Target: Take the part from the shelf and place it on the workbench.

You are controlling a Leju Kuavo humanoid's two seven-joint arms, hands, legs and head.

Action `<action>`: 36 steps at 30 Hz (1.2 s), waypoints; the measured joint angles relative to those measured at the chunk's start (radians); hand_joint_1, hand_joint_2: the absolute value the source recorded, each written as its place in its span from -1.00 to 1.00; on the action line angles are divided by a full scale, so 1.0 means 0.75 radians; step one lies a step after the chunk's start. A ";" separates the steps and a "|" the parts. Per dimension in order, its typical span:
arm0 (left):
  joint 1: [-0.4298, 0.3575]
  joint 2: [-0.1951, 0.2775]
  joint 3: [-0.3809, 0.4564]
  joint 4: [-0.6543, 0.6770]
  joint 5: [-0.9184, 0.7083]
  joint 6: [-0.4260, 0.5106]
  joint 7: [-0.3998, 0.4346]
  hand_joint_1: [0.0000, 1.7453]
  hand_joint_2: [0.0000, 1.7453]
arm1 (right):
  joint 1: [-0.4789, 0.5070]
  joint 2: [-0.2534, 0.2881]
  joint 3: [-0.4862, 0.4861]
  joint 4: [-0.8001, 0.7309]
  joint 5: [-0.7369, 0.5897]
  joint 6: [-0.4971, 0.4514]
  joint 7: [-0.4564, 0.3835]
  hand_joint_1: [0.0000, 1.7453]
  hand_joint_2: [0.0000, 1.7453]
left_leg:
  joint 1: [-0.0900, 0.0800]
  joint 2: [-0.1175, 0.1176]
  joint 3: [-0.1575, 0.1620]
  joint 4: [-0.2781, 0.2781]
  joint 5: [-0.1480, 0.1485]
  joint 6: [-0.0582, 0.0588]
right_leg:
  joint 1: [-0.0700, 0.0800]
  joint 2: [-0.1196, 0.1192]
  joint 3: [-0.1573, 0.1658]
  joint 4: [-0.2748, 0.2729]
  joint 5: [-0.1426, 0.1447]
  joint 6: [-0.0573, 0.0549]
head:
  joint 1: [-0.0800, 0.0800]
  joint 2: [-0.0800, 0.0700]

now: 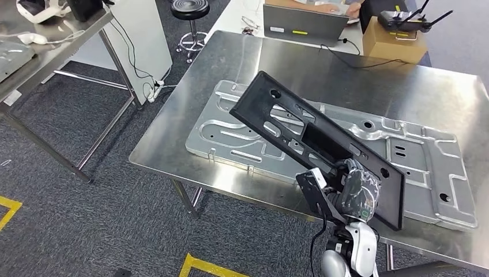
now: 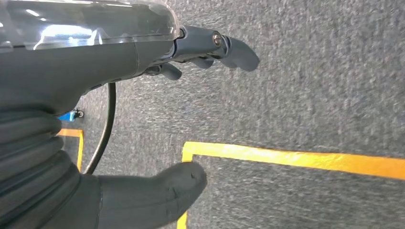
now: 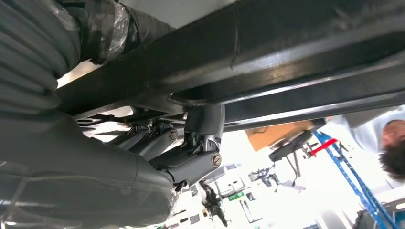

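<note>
The part (image 1: 314,138) is a long flat black panel with cut-outs. It hangs tilted above the steel workbench (image 1: 346,81), its far end pointing toward the back left. My right hand (image 1: 354,187) grips its near long edge, and in the right wrist view the fingers (image 3: 191,157) curl over the panel's dark upper side. My left hand (image 2: 143,119) hangs over grey carpet, its fingers (image 2: 229,47) and thumb (image 2: 162,195) apart with nothing between them.
A large stamped silver sheet-metal panel (image 1: 415,156) lies flat on the workbench under the black part. Behind it stand a laptop (image 1: 305,23) and a cardboard box (image 1: 395,40) with a controller. Another steel table (image 1: 34,52) is at the left, a stool (image 1: 190,11) beyond. Yellow floor tape (image 2: 296,157).
</note>
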 joint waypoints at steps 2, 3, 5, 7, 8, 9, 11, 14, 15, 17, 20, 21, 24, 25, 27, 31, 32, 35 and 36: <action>-0.002 0.000 0.000 0.000 0.000 0.000 0.000 -1.00 1.00 | -0.010 -0.008 0.004 0.000 0.000 0.008 -0.001 1.00 1.00 | 0.005 -0.001 0.041 -0.017 -0.024 0.010 | -0.006 -0.005 -0.113 0.159 -0.005 0.015 | 0.001 0.000; -0.002 0.000 -0.001 0.000 0.000 -0.001 0.000 -1.00 1.00 | -0.012 -0.011 0.006 0.000 0.000 0.014 -0.001 1.00 1.00 | 0.006 -0.002 0.063 -0.021 -0.041 0.013 | -0.009 -0.006 -0.168 0.213 -0.047 0.023 | 0.001 0.000; 0.000 0.000 -0.001 0.000 0.000 -0.002 0.000 -1.00 1.00 | -0.015 -0.019 0.011 0.003 -0.004 0.029 0.000 1.00 1.00 | 0.007 -0.006 0.111 -0.024 -0.078 0.013 | -0.018 -0.010 -0.248 0.246 -0.151 0.032 | 0.001 0.000; 0.000 0.000 -0.001 0.000 0.000 -0.003 0.000 -1.00 1.00 | -0.023 -0.026 0.019 0.006 -0.013 0.058 0.001 1.00 1.00 | 0.008 -0.011 0.167 -0.024 -0.120 0.008 | -0.023 -0.013 -0.276 0.168 -0.159 0.033 | 0.001 0.000; 0.001 0.000 -0.001 0.000 0.000 -0.003 0.001 -1.00 1.00 | -0.028 -0.030 0.024 0.008 -0.021 0.081 0.001 1.00 1.00 | 0.009 -0.011 0.191 -0.025 -0.142 0.004 | -0.023 -0.014 -0.276 0.095 -0.092 0.030 | 0.001 0.000; 0.001 0.000 -0.001 0.000 0.000 -0.004 0.002 -1.00 1.00 | -0.035 -0.035 0.032 0.014 -0.032 0.112 0.001 1.00 1.00 | 0.008 -0.012 0.217 -0.023 -0.164 -0.001 | -0.021 -0.016 -0.275 0.021 0.009 0.025 | 0.001 0.000; -0.001 0.000 -0.001 0.001 -0.001 -0.005 0.006 -1.00 1.00 | -0.047 -0.046 0.054 0.031 -0.060 0.192 0.001 1.00 1.00 | 0.006 -0.014 0.252 -0.029 -0.202 -0.018 | -0.012 -0.015 -0.266 -0.066 0.159 0.008 | 0.001 0.000; -0.009 0.002 -0.002 0.002 -0.001 -0.006 0.010 -1.00 1.00 | -0.071 -0.056 0.095 0.053 -0.091 0.282 -0.002 1.00 1.00 | 0.005 -0.015 0.274 -0.008 -0.195 -0.043 | -0.008 -0.009 -0.232 -0.091 0.162 -0.023 | 0.001 0.000; -0.012 0.002 -0.002 0.002 -0.001 -0.006 0.011 -1.00 1.00 | -0.083 -0.057 0.108 0.058 -0.097 0.295 -0.003 1.00 1.00 | 0.006 -0.013 0.253 0.041 -0.175 -0.048 | -0.010 -0.009 -0.211 -0.102 0.154 -0.033 | 0.001 0.000; -0.017 0.003 -0.002 0.002 -0.001 -0.007 0.011 -1.00 1.00 | -0.104 -0.060 0.135 0.074 -0.106 0.310 -0.005 1.00 1.00 | 0.009 -0.007 0.169 0.181 -0.176 -0.055 | -0.011 -0.009 -0.167 -0.121 0.139 -0.050 | 0.001 0.000; -0.016 0.003 -0.003 0.002 0.007 -0.012 0.001 -1.00 1.00 | -0.116 -0.062 0.166 0.100 -0.119 0.330 -0.006 1.00 1.00 | 0.010 -0.001 0.019 0.333 -0.293 -0.063 | -0.009 -0.008 -0.116 -0.131 0.102 -0.061 | 0.000 0.000; -0.016 0.003 -0.003 0.002 0.012 -0.017 -0.007 -1.00 1.00 | -0.117 -0.064 0.174 0.108 -0.125 0.338 -0.006 1.00 1.00 | 0.010 -0.001 -0.010 0.328 -0.314 -0.064 | -0.009 -0.006 -0.099 -0.131 0.087 -0.060 | 0.000 0.000; -0.012 0.004 -0.003 0.002 0.043 -0.038 -0.051 -1.00 1.00 | -0.121 -0.071 0.192 0.129 -0.142 0.355 -0.009 1.00 1.00 | 0.009 0.001 -0.016 0.138 -0.152 -0.056 | -0.008 -0.003 -0.045 -0.130 0.043 -0.052 | 0.001 0.000; -0.011 0.004 -0.003 0.002 0.052 -0.044 -0.070 -1.00 1.00 | -0.120 -0.073 0.196 0.135 -0.146 0.356 -0.010 1.00 1.00 | 0.005 0.001 -0.014 0.072 -0.080 -0.049 | -0.007 -0.001 -0.035 -0.126 0.031 -0.047 | 0.001 0.000; -0.007 0.003 -0.003 0.002 0.057 -0.049 -0.096 -1.00 1.00 | -0.119 -0.077 0.200 0.146 -0.150 0.357 -0.011 1.00 1.00 | -0.002 0.000 -0.017 0.013 0.011 -0.032 | -0.004 0.002 -0.033 -0.119 0.014 -0.034 | 0.001 0.000; -0.005 0.001 -0.003 0.003 0.052 -0.049 -0.103 -1.00 1.00 | -0.114 -0.089 0.201 0.152 -0.151 0.356 -0.014 1.00 1.00 | 0.005 0.004 -0.016 -0.004 0.027 -0.008 | -0.001 0.000 -0.045 -0.095 -0.028 -0.007 | 0.002 0.000; -0.006 -0.001 -0.003 0.003 0.051 -0.048 -0.103 -1.00 1.00 | -0.114 -0.091 0.201 0.153 -0.153 0.356 -0.014 1.00 1.00 | 0.008 0.005 -0.014 -0.012 0.030 -0.001 | -0.002 -0.003 -0.064 -0.046 -0.066 0.000 | 0.002 0.000; -0.005 -0.005 -0.003 0.003 0.048 -0.045 -0.103 -1.00 1.00 | -0.105 -0.097 0.201 0.160 -0.156 0.356 -0.017 1.00 1.00 | 0.008 0.007 -0.019 -0.014 0.033 0.006 | -0.012 -0.008 -0.163 0.182 -0.183 0.016 | 0.002 0.000; -0.005 -0.007 -0.003 0.003 0.048 -0.045 -0.102 -1.00 1.00 | -0.102 -0.098 0.201 0.163 -0.156 0.356 -0.017 1.00 1.00 | 0.008 0.007 -0.021 -0.014 0.035 0.007 | -0.015 -0.009 -0.176 0.216 -0.184 0.020 | 0.002 0.000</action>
